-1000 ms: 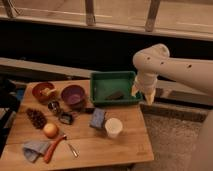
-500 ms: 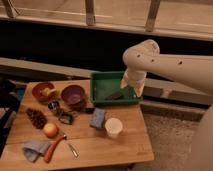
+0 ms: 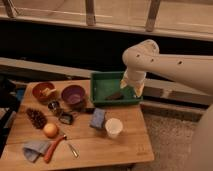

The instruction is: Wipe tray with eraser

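The green tray (image 3: pixel 102 80) sits at the back right of the wooden table. Inside it, towards the front middle, lies the small dark eraser (image 3: pixel 115 96). My gripper (image 3: pixel 132 86) hangs from the white arm just above the tray's right end, slightly up and to the right of the eraser. It is open and holds nothing. The arm covers the tray's back right corner.
Left of the tray stand a purple bowl (image 3: pixel 73 94) and a brown bowl (image 3: pixel 44 91). In front of it are a blue-grey sponge (image 3: pixel 97 118), a white cup (image 3: pixel 113 127) and a black-framed square (image 3: pixel 65 118). A pine cone (image 3: pixel 36 118), an orange (image 3: pixel 50 130) and a grey cloth (image 3: pixel 34 149) lie further left.
The arm has swung left, carrying my gripper from beyond the tray's right wall to over the tray's right end. The eraser and the other things have not moved.
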Available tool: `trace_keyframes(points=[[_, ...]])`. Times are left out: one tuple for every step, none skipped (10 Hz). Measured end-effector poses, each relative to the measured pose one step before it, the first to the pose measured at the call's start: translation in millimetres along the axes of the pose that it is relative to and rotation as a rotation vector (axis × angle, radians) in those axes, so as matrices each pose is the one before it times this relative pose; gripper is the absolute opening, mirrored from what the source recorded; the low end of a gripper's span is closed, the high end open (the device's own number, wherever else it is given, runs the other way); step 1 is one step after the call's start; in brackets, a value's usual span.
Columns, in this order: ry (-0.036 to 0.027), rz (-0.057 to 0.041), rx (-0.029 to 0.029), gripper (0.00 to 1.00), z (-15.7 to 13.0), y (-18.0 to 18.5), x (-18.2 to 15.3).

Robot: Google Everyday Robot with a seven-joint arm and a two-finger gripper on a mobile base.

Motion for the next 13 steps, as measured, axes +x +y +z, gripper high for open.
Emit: trace_keyframes(points=[[-0.00439, 0.01451, -0.00825, 0.65, 5.02, 3.48, -1.96], [-0.00243, -0.00137, -0.01385, 0.65, 6.17, 11.68, 2.58], [-0.00225, -0.00032, -0.01322, 0.65, 6.75, 10.78, 1.07], [-0.00623, 0.00542, -0.01507, 0.65, 8.85, 9.51, -1.51], [-0.00349, 0.00334, -0.01087, 0.65, 5.98, 5.98, -1.67], [-0.00015, -0.00267, -0.01615, 0.65, 8.80, 11.34, 0.07], [0.00611, -0.00206, -0.01505, 0.65, 7.57, 9.23, 0.46], [0.00747, -0.00722, -0.01729, 0.65, 8.73, 9.71, -2.18], [0.00644, -0.00648, -0.01297, 0.65, 4.99, 7.33, -1.81], [0.00620, -0.01704, -0.00622, 0.65, 3.83, 8.49, -0.64], [0.00463, -0.00267, -0.00384, 0.65, 0.81, 3.34, 1.14], [-0.00160, 0.00042, 0.00108, 0.65, -0.16, -1.14, -0.87], [-0.00145, 0.00221, 0.00120, 0.65, -0.32, -1.92, -1.18]])
